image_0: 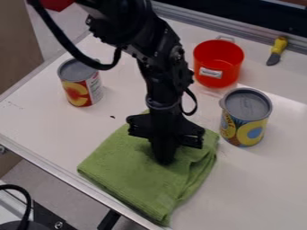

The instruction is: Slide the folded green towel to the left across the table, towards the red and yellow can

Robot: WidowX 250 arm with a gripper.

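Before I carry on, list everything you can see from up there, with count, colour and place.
Folded cloth: one, green, near table edge, under the gripper
Cans: two, grey tops, multicoloured labels, either side of the arm
Pot: one, red, behind the right-hand can
Small tool: one, yellow handle, dark blade, upper right
Table: one, white, beneath these
Red object: one, top left, cut off
Arm: one, black, from the top
Gripper: one, black, at the cloth
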